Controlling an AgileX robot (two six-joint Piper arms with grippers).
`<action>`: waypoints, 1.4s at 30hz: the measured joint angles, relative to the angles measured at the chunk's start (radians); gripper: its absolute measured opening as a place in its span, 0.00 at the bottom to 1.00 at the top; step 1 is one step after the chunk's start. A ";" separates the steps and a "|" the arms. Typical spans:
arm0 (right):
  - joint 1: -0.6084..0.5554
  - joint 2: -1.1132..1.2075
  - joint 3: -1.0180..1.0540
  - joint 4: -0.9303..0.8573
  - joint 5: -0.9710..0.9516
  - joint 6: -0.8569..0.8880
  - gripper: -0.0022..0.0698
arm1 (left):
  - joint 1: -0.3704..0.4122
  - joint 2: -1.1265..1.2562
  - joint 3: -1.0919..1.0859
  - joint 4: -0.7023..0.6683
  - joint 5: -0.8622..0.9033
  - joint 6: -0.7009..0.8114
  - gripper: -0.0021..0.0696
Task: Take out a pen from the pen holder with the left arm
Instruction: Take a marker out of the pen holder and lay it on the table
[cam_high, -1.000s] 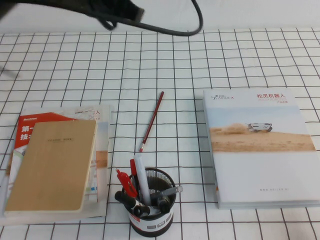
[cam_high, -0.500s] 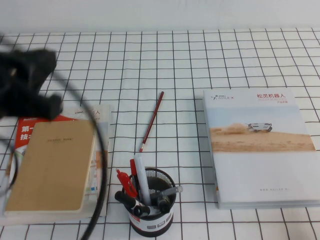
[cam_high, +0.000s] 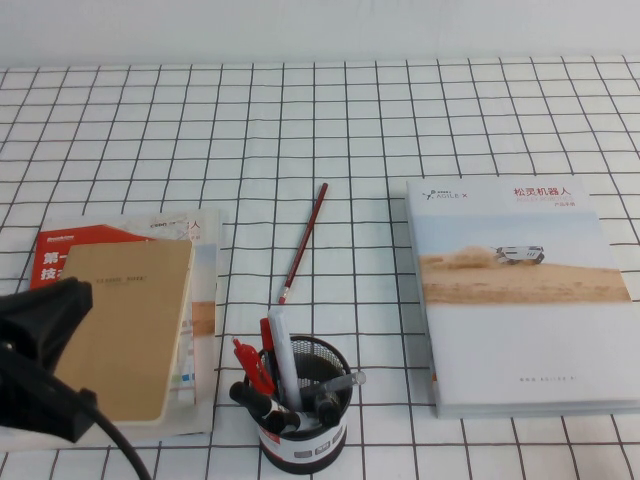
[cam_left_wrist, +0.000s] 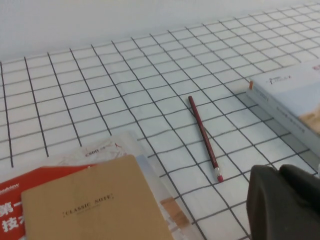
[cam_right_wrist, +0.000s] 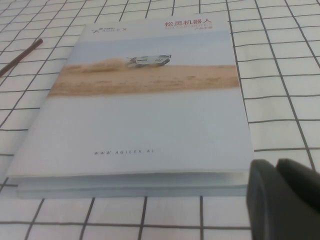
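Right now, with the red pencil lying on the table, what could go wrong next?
The left tool, shut, hangs by the tan notebook at the near left; its arm might shove that stack. Its cable trails near the crowded pen holder and could tip it. The right tool, shut, sits at the near edge of the booklet and might nudge it.

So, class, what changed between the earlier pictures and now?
The left arm swung from the far side to the near left, by the notebook; left gripper shut, empty. Right gripper sits by the booklet. Pencil and pen holder stayed put.
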 joint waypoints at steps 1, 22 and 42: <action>0.000 0.000 0.000 0.000 0.000 0.000 0.01 | 0.000 0.000 0.008 0.000 0.007 0.000 0.03; 0.000 0.000 0.000 0.000 0.000 0.000 0.01 | 0.090 -0.170 0.223 0.111 -0.255 0.000 0.03; 0.000 0.000 0.000 0.000 0.000 0.000 0.01 | 0.421 -0.615 0.505 0.035 -0.176 -0.119 0.03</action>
